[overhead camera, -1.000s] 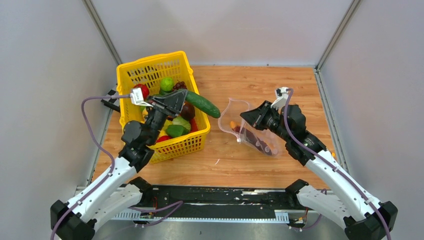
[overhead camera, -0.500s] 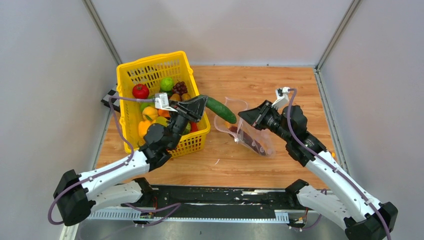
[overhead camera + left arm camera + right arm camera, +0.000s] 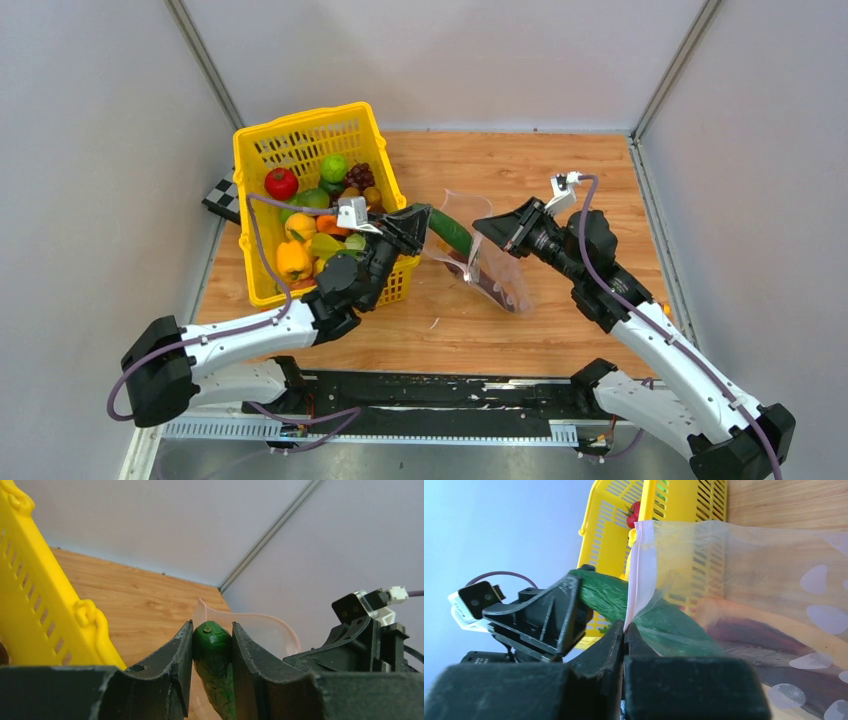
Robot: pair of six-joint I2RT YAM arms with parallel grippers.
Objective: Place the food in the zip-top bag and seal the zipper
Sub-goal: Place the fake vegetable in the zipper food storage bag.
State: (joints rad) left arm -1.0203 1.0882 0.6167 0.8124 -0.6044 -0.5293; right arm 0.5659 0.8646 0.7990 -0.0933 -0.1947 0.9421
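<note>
My left gripper (image 3: 428, 222) is shut on a dark green cucumber (image 3: 452, 232), which shows pinched between its fingers (image 3: 212, 645) in the left wrist view. The cucumber's far end (image 3: 669, 625) reaches past the pink zipper (image 3: 642, 565) into the open mouth of the zip-top bag (image 3: 495, 275). My right gripper (image 3: 487, 232) is shut on the bag's rim (image 3: 625, 625) and holds it up. A dark eggplant (image 3: 744, 635) lies inside the bag. More food sits in the basket: a red tomato (image 3: 281, 182), a yellow pepper (image 3: 292, 260) and a green fruit (image 3: 333, 167).
The yellow lattice basket (image 3: 300, 128) stands at the left of the wooden table (image 3: 560, 170), right beside my left arm. Grey walls close in the back and both sides. A dark checkered card (image 3: 222, 198) sticks out behind the basket's left side.
My left arm has carried the cucumber from over the basket rightward into the bag's mouth. My right gripper has stayed shut on the rim, with the bag drawn up narrower.
</note>
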